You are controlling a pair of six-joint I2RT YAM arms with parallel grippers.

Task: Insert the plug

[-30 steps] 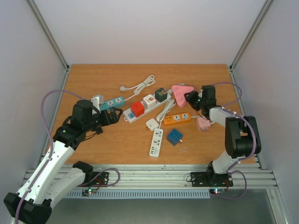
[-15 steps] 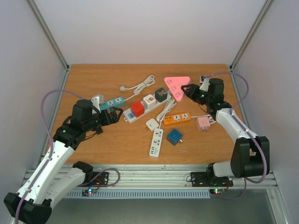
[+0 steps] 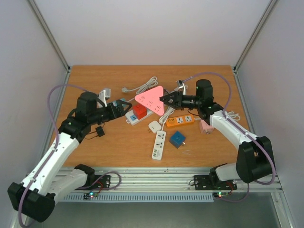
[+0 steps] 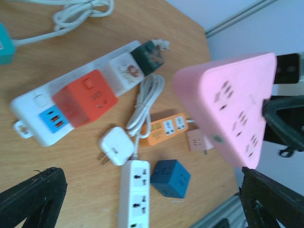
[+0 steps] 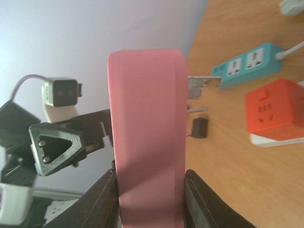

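My right gripper (image 3: 167,98) is shut on a pink triangular power strip (image 3: 151,99) and holds it in the air over the middle of the table, socket face toward the left arm. In the right wrist view the strip (image 5: 147,118) fills the gap between both fingers (image 5: 102,199). My left gripper (image 3: 124,105) is open and empty, just left of the strip; its wrist view shows the socket face (image 4: 232,109) close at upper right. A white plug (image 3: 155,126) with its cord lies on the table, also in the left wrist view (image 4: 115,145).
Below the held strip lie a white strip carrying a red cube adapter (image 3: 139,111), an orange strip (image 3: 180,120), a white three-socket strip (image 3: 158,145), a blue cube (image 3: 177,138) and a small pink adapter (image 3: 206,126). A teal strip (image 5: 247,64) lies behind the left gripper.
The right arm lifted the pink triangular strip from the table's right and swung it left to the middle. The left arm reached up and right toward it.
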